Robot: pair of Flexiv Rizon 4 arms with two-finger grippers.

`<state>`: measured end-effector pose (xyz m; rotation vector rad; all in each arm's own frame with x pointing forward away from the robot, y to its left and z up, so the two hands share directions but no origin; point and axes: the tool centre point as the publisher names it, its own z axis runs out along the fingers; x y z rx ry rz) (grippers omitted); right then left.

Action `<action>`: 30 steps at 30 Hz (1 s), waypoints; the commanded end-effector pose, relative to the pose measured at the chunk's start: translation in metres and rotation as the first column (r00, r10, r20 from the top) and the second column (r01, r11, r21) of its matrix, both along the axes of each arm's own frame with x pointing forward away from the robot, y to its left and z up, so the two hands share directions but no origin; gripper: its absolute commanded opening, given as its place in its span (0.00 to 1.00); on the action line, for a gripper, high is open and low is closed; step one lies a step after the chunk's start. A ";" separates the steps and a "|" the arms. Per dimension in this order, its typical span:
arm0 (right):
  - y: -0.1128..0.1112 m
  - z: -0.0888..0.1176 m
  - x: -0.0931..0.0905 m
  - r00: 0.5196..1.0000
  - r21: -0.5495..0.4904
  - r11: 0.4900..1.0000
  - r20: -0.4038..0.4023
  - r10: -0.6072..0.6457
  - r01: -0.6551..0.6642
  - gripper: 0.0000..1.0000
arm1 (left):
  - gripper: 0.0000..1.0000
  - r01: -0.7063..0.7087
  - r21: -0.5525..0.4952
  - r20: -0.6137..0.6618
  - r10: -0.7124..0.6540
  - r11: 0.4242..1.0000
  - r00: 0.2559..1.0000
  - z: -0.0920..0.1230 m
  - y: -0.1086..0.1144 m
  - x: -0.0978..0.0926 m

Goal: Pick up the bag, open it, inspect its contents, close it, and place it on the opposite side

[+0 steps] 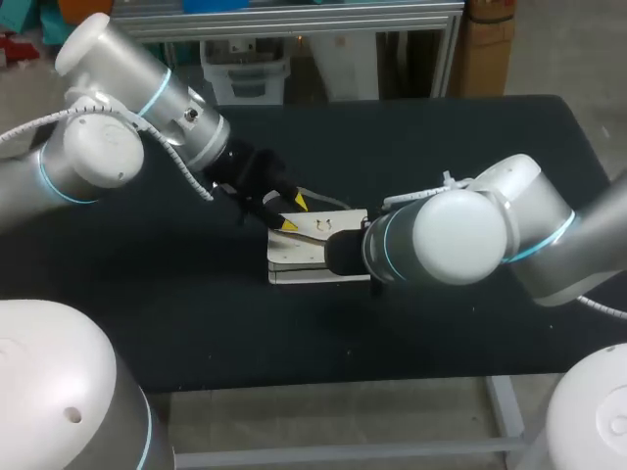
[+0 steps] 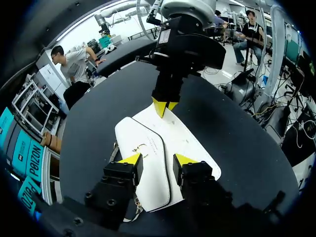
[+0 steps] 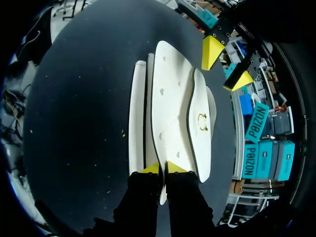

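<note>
A flat white bag [image 1: 294, 259] lies in the middle of the black table, its black-trimmed flap [image 2: 148, 170] with a gold clasp [image 3: 201, 121] lying closed on top. My left gripper [image 1: 293, 212] hangs just above the flap end, fingers open and apart, nothing between them. In the left wrist view the open gripper [image 2: 158, 160] straddles the flap from above. My right gripper [image 3: 163, 169] is shut on the bag's opposite edge, pinching it; the left wrist view shows that gripper [image 2: 165, 106] at the bag's far end. My right arm hides it in the head view.
Bare black tabletop [image 1: 441, 147] surrounds the bag on all sides. My right arm's wrist [image 1: 456, 235] hangs over the table just right of the bag. The table's front edge [image 1: 323, 384] runs a short way in front of the bag.
</note>
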<state>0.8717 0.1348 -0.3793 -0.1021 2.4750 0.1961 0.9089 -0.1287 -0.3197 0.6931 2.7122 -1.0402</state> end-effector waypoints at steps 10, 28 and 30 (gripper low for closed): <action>-0.001 -0.004 -0.002 0.997 0.018 1.000 0.083 -0.003 0.001 0.33 | 1.00 -0.120 -0.059 -0.065 0.116 0.991 0.991 0.001 -0.002 0.010; 0.006 0.032 -0.012 0.989 0.062 0.998 0.144 0.024 -0.033 1.00 | 1.00 -0.176 -0.057 -0.102 0.170 0.983 0.980 0.007 0.000 0.011; 0.006 0.040 -0.015 0.989 0.070 0.997 0.146 0.016 -0.027 1.00 | 1.00 -0.195 -0.056 -0.113 0.188 0.979 0.976 0.011 0.001 0.009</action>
